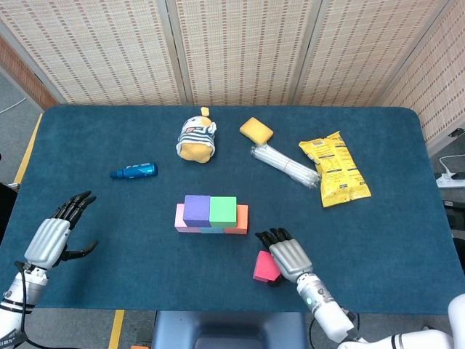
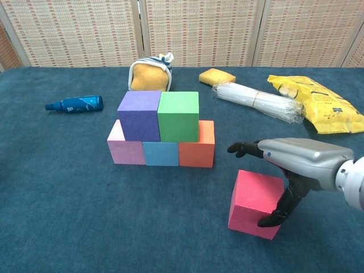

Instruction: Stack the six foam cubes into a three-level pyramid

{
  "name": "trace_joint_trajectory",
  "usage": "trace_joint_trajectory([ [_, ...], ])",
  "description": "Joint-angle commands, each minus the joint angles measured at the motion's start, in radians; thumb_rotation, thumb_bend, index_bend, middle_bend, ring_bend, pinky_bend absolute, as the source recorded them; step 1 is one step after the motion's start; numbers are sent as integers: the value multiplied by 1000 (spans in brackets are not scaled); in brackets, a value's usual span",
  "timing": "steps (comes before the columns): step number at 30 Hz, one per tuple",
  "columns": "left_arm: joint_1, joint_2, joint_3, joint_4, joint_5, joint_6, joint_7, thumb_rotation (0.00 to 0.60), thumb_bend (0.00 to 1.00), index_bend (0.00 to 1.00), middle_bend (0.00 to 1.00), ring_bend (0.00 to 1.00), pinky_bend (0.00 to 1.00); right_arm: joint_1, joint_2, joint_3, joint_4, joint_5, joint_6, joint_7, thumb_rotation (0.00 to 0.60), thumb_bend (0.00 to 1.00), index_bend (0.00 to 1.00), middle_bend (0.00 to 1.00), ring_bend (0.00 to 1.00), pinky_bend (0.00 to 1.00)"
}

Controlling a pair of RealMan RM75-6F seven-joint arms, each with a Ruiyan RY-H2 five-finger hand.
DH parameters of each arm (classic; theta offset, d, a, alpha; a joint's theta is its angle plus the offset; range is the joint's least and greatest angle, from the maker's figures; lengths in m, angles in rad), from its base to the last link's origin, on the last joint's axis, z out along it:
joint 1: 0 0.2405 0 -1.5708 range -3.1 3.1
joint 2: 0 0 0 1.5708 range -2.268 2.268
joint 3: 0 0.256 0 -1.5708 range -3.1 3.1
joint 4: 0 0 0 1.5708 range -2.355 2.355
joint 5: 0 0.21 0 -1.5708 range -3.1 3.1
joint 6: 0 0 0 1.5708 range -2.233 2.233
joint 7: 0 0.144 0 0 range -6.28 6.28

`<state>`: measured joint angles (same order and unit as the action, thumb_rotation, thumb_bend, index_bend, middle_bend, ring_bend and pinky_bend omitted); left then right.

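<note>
Five foam cubes stand stacked mid-table: pink (image 2: 126, 151), blue (image 2: 161, 153) and orange (image 2: 198, 151) in a row, with purple (image 2: 139, 115) and green (image 2: 178, 116) on top. The red cube (image 2: 253, 199) rests on the table in front and to the right of the stack, also visible in the head view (image 1: 263, 267). My right hand (image 2: 296, 162) arches over it, fingers stretched above its top and the thumb (image 2: 278, 213) against its right side. My left hand (image 1: 54, 236) hovers open near the table's front left, shown only in the head view.
A blue bottle (image 2: 75, 104) lies at the left. Behind the stack are a plush toy (image 2: 150, 74), a yellow sponge (image 2: 217, 75), a bundle of straws (image 2: 256, 101) and a yellow snack bag (image 2: 318, 105). The table's front edge (image 1: 218, 311) runs close to both hands.
</note>
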<state>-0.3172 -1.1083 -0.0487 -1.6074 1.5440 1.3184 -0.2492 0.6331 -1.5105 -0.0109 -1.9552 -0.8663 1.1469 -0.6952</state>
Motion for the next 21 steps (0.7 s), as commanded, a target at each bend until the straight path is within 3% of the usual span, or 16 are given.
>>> trace_joint_trajectory([
  [1, 0, 0, 0, -1, -1, 0, 1, 600, 294, 71, 0, 0, 148, 1, -4, -6, 11, -5, 1, -7, 600, 73, 235, 213, 79, 191],
  [7, 1, 6, 2, -7, -3, -2, 4, 600, 295, 70, 0, 0, 147, -2, 15, -23, 27, -43, -5, -4, 600, 135, 486, 263, 112, 193],
  [12, 2, 12, 1, -17, -6, -2, 8, 600, 295, 69, 0, 0, 147, -6, 56, -26, 12, -85, -11, 22, 600, 213, 526, 266, 117, 194],
  [15, -1, 21, 1, -25, -9, -11, 14, 600, 296, 66, 0, 0, 147, 11, 137, -15, -36, -124, -57, 62, 600, 237, 538, 266, 117, 193],
  [21, 0, 36, -3, -43, -18, -12, 33, 600, 295, 61, 0, 0, 148, 67, 402, 54, -210, -170, -138, 142, 600, 238, 546, 266, 117, 194],
])
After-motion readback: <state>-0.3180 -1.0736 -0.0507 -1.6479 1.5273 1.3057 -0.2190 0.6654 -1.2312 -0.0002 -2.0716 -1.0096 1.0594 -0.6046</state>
